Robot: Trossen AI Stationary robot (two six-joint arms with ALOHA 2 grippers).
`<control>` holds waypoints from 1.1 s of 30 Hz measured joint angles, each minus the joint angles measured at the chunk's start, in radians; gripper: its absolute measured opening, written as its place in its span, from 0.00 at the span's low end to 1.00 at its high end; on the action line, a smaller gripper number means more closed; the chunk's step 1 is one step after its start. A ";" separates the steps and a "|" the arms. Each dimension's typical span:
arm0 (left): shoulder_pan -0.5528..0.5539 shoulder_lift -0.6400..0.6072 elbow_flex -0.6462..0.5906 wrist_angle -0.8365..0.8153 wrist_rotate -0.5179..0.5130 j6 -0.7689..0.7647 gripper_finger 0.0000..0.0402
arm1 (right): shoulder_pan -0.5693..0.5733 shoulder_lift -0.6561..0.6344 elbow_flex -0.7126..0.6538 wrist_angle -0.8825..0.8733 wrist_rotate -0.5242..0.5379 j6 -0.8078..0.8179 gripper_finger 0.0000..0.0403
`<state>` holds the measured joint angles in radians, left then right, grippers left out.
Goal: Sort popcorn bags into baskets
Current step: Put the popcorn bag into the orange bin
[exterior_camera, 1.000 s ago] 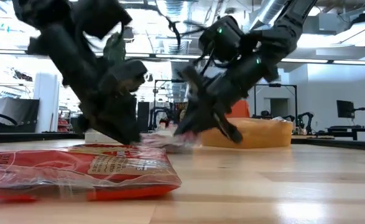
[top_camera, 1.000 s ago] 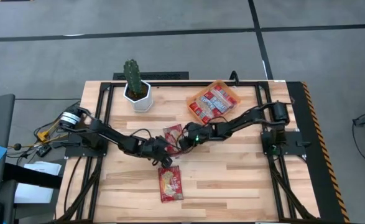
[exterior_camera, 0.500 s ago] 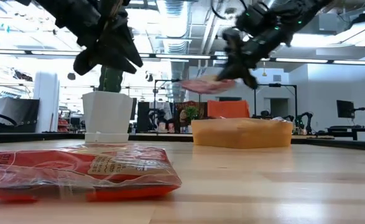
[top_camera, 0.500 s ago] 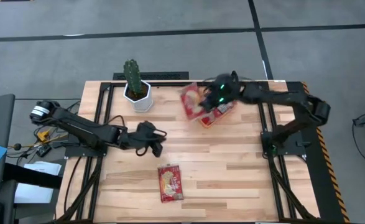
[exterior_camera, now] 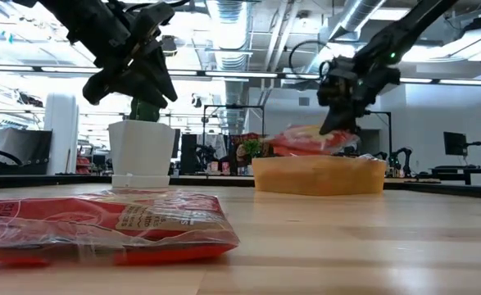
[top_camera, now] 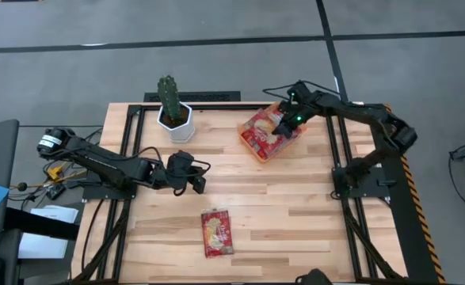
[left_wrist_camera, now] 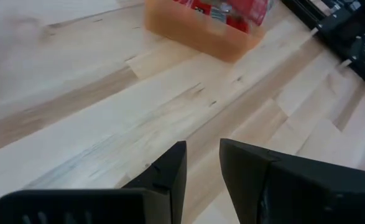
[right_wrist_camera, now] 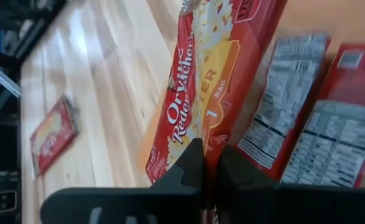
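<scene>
On the popcorn bag [right_wrist_camera: 216, 74] pinched in our right gripper [right_wrist_camera: 208, 163] we can read "Orville Reden…" running along its red edge, and "1 BAG" on its yellow-orange panel. The right gripper [top_camera: 289, 119] is clenched on one edge of this bag, which hangs just over the orange basket [top_camera: 253, 147], as the low view also shows, with the bag [exterior_camera: 310, 141] above the basket's rim [exterior_camera: 318, 175].

Just beyond the held bag, inside the basket, lie more popcorn bags [right_wrist_camera: 322, 143] turned back-side up, showing white panels of small print that we cannot read. From the left wrist camera the basket [left_wrist_camera: 201, 31] holds red packets [left_wrist_camera: 229, 9] with pale bands.

Far off from the right gripper, on bare wood, lies one lone bag [right_wrist_camera: 53, 134], face up with a cream centre panel [top_camera: 217, 232]. In the low view this lone bag [exterior_camera: 109, 225] carries dark print that we cannot make out.

Our left gripper [top_camera: 196, 180] hangs above the table, well apart from the basket and between the cactus pot [top_camera: 174, 119] and the lone bag. Its fingers [left_wrist_camera: 170, 171] grip nothing and stand slightly parted, with a narrow gap between them.
</scene>
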<state>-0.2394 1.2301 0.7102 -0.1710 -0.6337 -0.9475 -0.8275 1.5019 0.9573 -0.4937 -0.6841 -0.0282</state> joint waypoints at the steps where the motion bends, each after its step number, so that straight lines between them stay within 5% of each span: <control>1: 0.000 0.000 0.000 0.000 0.000 -0.002 0.21 | 0.005 0.020 0.000 0.000 0.001 -0.005 0.08; 16: 0.000 0.000 0.001 -0.006 0.032 0.000 0.25 | 0.045 0.151 0.115 -0.084 0.039 -0.089 0.29; 24: -0.004 -0.001 0.001 -0.042 0.131 0.069 0.38 | 0.038 0.148 0.270 -0.299 0.258 -0.112 0.49; 27: -0.029 -0.002 -0.010 -0.040 0.212 0.084 0.39 | 0.047 0.118 0.304 -0.351 0.261 -0.083 0.50; 33: -0.212 -0.002 -0.116 -0.028 0.170 -0.192 0.27 | 0.202 0.004 0.292 -0.419 0.214 0.066 0.45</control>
<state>-0.4510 1.2278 0.5939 -0.1988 -0.4639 -1.1397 -0.6259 1.5060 1.2496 -0.9126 -0.4704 0.0382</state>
